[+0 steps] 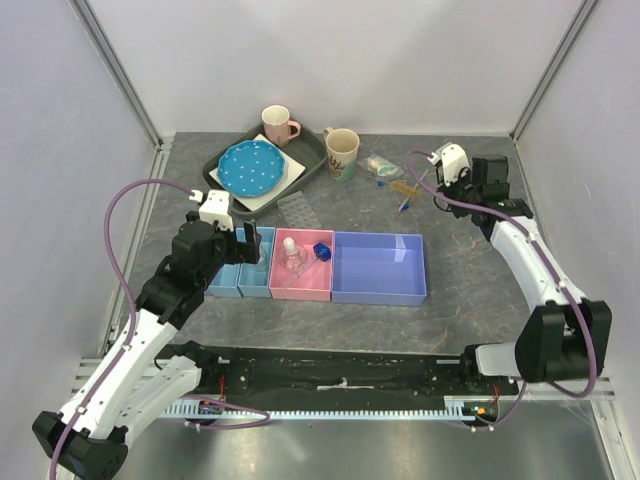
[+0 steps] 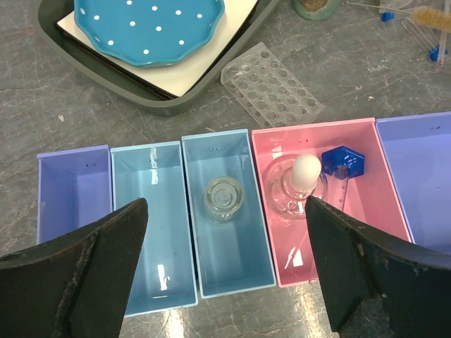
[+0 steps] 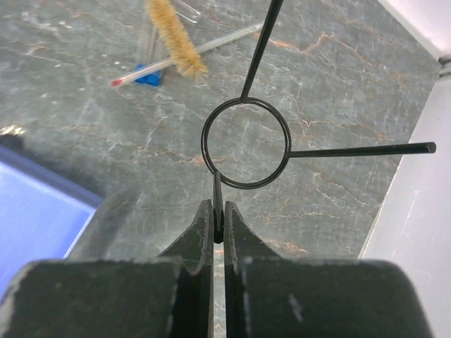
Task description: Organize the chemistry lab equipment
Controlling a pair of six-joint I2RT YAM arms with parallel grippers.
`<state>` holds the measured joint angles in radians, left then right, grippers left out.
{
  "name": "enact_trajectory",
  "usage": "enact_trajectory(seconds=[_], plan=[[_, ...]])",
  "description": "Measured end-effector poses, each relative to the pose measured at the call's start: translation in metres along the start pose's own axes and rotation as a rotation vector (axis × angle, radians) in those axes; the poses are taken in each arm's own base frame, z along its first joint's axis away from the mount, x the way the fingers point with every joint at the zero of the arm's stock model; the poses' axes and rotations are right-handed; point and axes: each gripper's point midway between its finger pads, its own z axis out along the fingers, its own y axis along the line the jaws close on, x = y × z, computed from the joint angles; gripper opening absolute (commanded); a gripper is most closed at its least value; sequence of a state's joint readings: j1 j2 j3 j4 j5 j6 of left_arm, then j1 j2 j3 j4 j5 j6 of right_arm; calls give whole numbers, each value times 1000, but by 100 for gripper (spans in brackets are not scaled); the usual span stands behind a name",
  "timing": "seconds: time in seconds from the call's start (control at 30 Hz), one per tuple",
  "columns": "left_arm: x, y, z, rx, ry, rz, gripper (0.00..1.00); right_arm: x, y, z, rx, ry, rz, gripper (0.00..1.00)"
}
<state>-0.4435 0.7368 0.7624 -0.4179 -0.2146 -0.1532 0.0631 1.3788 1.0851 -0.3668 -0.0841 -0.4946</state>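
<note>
Take the pink bin (image 2: pixel 352 225) as your reference. Over the light-blue bin (image 2: pixel 232 267) that touches its left side, the left gripper (image 1: pixel 240 238) hovers with its jaws spread wide, holding nothing. A tiny clear bottle (image 2: pixel 224 199) stands in that bin. Inside the pink bin you find a white-stoppered clear bottle (image 2: pixel 304 172) just beside the blue cap-like piece (image 2: pixel 344 162). The clear welled tray (image 2: pixel 271 84) lies just behind the pink bin. Well to its right and behind it, the right gripper (image 3: pixel 218 211) is clamped on one leg of the thin black looped wire (image 3: pixel 245 101), near the tan stick (image 3: pixel 173 35).
</note>
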Motion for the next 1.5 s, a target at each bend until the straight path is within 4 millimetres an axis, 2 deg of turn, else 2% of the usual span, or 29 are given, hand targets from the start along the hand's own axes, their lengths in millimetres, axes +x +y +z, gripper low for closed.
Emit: enact_trajectory(seconds=[0.13, 0.27, 0.4, 0.53, 0.67, 0.83, 1.07, 1.1, 1.17, 1.2, 1.23, 1.27, 1.37, 1.5], plan=[[0, -1, 0, 8, 2, 0, 99, -16, 18, -35, -101, -84, -48, 0], [0, -1, 0, 8, 2, 0, 98, -34, 54, -72, -274, -189, -101, 0], [0, -1, 0, 7, 2, 0, 99, -43, 106, -108, -507, -268, -187, 0], [0, -1, 0, 7, 2, 0, 98, -35, 151, -129, -681, -283, -255, 0], [0, -1, 0, 8, 1, 0, 98, -7, 177, -129, -779, -240, -276, 0], [1, -1, 0, 7, 3, 0, 98, 27, 195, -119, -827, -161, -286, 0], [2, -1, 1, 7, 7, 1, 98, 43, 201, -100, -811, -125, -334, 8], [2, -1, 2, 6, 9, 2, 98, 44, 201, -98, -807, -120, -341, 17], [3, -1, 2, 6, 12, 2, 98, 47, 201, -94, -803, -110, -345, 30], [3, -1, 2, 6, 12, 2, 98, 48, 200, -93, -801, -108, -352, 60], [3, -1, 2, 6, 13, 3, 98, 47, 200, -92, -799, -111, -359, 76], [3, -2, 3, 6, 14, 3, 98, 47, 200, -93, -800, -111, -361, 98], [4, -2, 3, 6, 19, 4, 99, 42, 196, -97, -794, -116, -384, 98], [4, -5, 3, 22, 19, 2, 100, 4, 181, -110, -747, -191, -401, 98]])
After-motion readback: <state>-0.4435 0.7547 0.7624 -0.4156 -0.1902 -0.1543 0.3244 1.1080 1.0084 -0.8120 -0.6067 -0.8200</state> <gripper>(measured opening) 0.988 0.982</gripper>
